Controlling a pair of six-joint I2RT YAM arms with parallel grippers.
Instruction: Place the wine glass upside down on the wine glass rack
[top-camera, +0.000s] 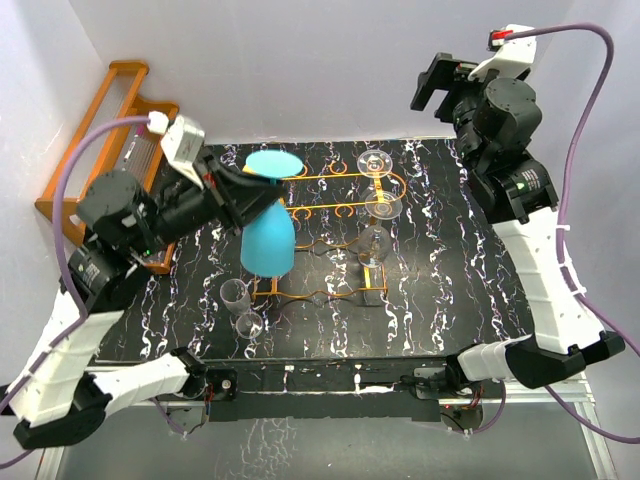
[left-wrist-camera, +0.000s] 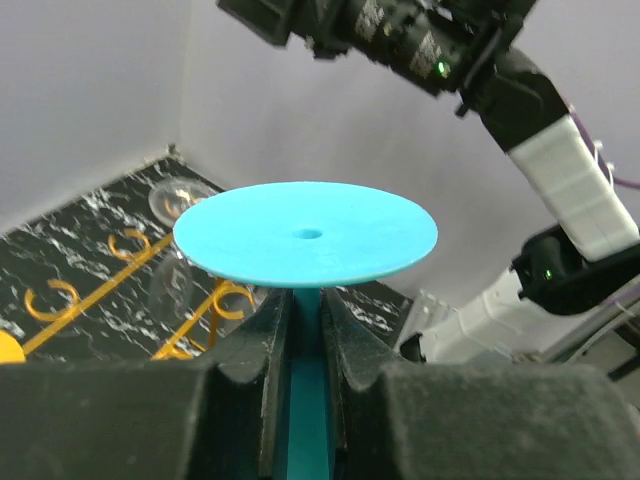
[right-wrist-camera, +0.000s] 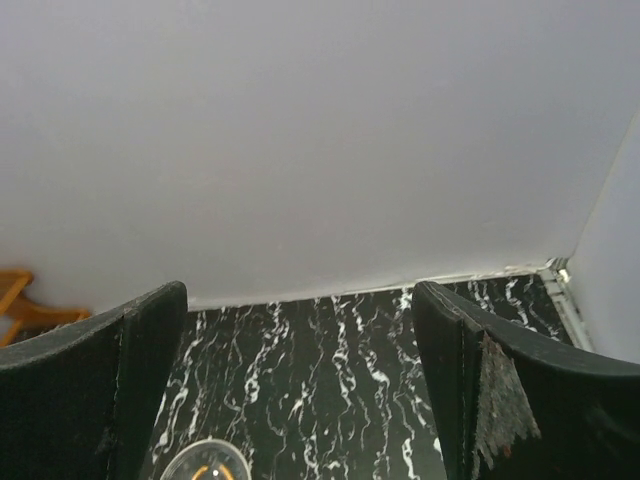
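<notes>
Wine glass (top-camera: 267, 240): blue, upside down, foot uppermost, over the left part of the rack (top-camera: 320, 178); well clear of the wire. Left tool (top-camera: 255, 188): clamped on its stem. Right tool (top-camera: 430, 85): jaws wide, nothing held, raised back right. Clear glasses (top-camera: 383, 205) at the rack's right end. Counter (top-camera: 450, 280): black marbled.

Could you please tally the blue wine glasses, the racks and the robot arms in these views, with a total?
Blue wine glass: 1
Racks: 2, the gold wire rack and the orange wooden rack
Robot arms: 2, the left arm and the right arm
Total: 5
The clear glasses overlap too much for a sure count, so they are left out.
</notes>
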